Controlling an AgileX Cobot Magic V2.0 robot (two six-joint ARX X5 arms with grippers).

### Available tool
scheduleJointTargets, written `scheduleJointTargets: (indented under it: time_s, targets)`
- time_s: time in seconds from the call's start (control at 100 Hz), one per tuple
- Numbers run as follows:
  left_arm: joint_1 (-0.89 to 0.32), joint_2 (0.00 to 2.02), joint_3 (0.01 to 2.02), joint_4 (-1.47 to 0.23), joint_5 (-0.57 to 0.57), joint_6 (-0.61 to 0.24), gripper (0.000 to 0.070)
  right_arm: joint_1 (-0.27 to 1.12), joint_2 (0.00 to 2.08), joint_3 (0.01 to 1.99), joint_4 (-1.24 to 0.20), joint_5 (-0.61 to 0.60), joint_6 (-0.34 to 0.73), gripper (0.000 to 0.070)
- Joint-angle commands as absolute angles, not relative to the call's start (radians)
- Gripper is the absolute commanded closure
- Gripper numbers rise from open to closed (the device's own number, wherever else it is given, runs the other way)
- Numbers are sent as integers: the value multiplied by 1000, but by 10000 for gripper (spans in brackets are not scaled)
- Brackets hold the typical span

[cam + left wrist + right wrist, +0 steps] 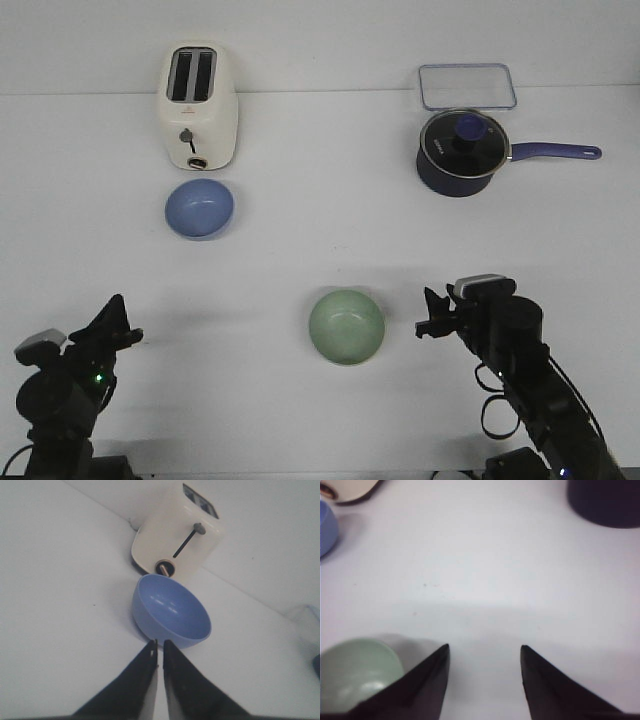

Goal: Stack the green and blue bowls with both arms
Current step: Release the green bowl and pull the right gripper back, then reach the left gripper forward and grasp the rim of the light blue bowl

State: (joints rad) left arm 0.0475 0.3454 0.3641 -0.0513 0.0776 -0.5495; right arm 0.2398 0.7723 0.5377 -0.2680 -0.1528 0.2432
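Jaws nearly closed on the left gripper [159, 647], with only a thin slit between the tips, hold nothing as they point toward the blue bowl [199, 208], which sits upright on the white tabletop [320, 260] just in front of the cream toaster [198, 106]. Near the middle, the green bowl [346, 326] rests alone, well apart from its partner. On the right, the right gripper [484, 652] hangs with jaws spread wide and empty, the green bowl just beside one finger. Stacking appears not yet begun; this looks like the approach. Next, each arm would likely need to close in on a rim, the left jaws opening first.
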Motion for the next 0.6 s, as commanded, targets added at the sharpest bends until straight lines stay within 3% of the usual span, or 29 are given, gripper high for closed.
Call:
scheduleJointTargets:
  time_s: [0.0,0.23,0.27,0.36,0.41,0.59]
  targets:
    - [48,497,441,-62,80,-474,685,229,736,502,-239,-148,256,429]
    - [48,1025,728,-75,189,-358,667,208,701,469,-263,-158,261,429]
    - [48,1096,772,-74,210,-347,602,208,701,469,-262,-158,261,429]
    - [47,1267,882,-73,236,-348,328,208,701,469,-262,-157,260,429]
    - [47,1345,936,-74,245,-348,242,208,701,469,-262,-157,259,429]
    - [47,1578,1100,-74,247,-348,225,208,701,469,-262,-157,257,429]
